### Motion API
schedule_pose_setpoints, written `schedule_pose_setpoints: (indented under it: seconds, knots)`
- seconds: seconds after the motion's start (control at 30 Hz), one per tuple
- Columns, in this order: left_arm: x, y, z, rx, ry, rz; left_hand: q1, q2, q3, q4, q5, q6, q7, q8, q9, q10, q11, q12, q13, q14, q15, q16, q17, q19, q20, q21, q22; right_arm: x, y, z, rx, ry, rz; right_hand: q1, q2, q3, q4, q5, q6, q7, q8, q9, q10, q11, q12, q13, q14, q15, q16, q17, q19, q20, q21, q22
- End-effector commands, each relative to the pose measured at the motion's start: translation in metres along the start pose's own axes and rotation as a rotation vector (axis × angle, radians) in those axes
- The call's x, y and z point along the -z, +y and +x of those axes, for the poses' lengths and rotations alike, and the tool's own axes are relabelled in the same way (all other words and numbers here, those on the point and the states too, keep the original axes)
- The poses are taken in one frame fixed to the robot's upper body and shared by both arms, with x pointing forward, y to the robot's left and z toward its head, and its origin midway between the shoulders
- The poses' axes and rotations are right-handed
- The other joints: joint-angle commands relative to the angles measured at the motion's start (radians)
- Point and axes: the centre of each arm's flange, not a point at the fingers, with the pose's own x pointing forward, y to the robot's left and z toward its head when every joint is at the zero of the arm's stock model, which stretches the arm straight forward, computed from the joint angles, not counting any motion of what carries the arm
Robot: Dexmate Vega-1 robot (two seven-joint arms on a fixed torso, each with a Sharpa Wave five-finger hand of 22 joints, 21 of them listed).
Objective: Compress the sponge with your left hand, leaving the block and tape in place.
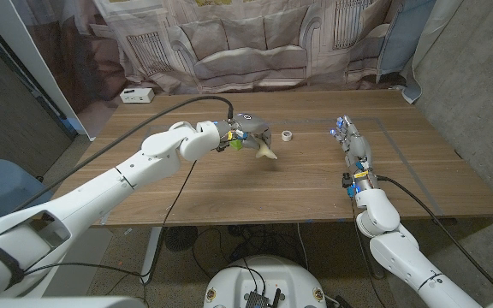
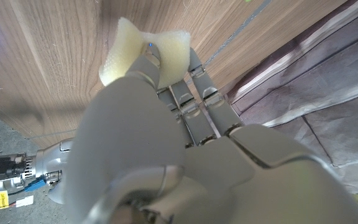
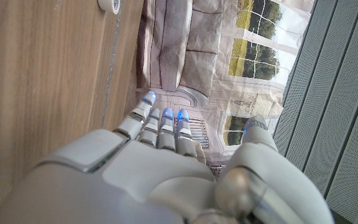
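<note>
Head view: your left hand [image 1: 248, 133] is out over the middle of the wooden table [image 1: 229, 192], fingers clamped on the pale sponge [image 1: 266, 153], which sticks out below them. The tape [image 1: 288, 136] lies just beside the hand, on its right. Your right hand [image 1: 353, 147] waits well apart on the right side of the table, fingers straight and holding nothing.

Left wrist view: your fingers [image 2: 194, 99] pinch the sponge [image 2: 143, 53] so its middle is squeezed in and both ends flare.

Right wrist view: your right hand [image 3: 166, 149] has its fingers extended and slightly apart; the tape [image 3: 110, 4] shows at the picture's edge.
</note>
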Motion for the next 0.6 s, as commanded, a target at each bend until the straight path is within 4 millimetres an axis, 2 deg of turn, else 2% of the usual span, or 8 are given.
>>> schedule_pose_setpoints:
  seconds: [0.03, 0.43, 0.6]
  knots:
    - [0.0002, 0.0052, -0.0015, 0.027, -0.002, 0.020, -0.030, -0.017, 0.003, 0.003, 0.003, -0.023, 0.003, -0.012, -0.001, -0.021, 0.004, -0.020, -0.010, -0.020, -0.001, -0.012, -0.007, -0.018, 0.000, 0.000, -0.005, -0.0022, 0.0014, -0.0020, 0.003, -0.009, -0.003, 0.005, -0.004, -0.001, 0.001, 0.005, 0.009, 0.004, -0.001, 0.002, 0.009, 0.003, 0.001, 0.006, 0.008, 0.002, 0.001, 0.004, 0.012, -0.002, 0.003, 0.004]
    - [0.0046, 0.0075, -0.0033, 0.035, 0.011, 0.025, -0.064, -0.024, 0.004, 0.004, 0.004, -0.077, 0.011, -0.045, -0.011, -0.069, 0.021, -0.066, -0.036, -0.081, 0.019, -0.041, -0.013, -0.054, 0.007, -0.012, -0.018, -0.0028, 0.0026, -0.0025, 0.003, -0.012, -0.002, 0.006, -0.004, 0.000, 0.001, 0.005, 0.009, 0.005, -0.001, 0.002, 0.009, 0.003, 0.001, 0.006, 0.009, 0.001, 0.001, 0.004, 0.012, -0.002, 0.003, 0.004]
    - [0.0055, 0.0078, -0.0037, 0.038, 0.011, 0.026, -0.077, -0.027, 0.003, 0.006, 0.003, -0.088, 0.011, -0.053, -0.014, -0.079, 0.018, -0.078, -0.043, -0.096, 0.027, -0.045, -0.012, -0.062, 0.008, -0.016, -0.021, -0.0026, 0.0028, -0.0019, 0.002, -0.012, -0.004, 0.006, -0.004, 0.000, 0.001, 0.005, 0.010, 0.005, -0.001, 0.002, 0.008, 0.002, 0.001, 0.006, 0.009, 0.002, 0.001, 0.004, 0.012, -0.002, 0.002, 0.004]
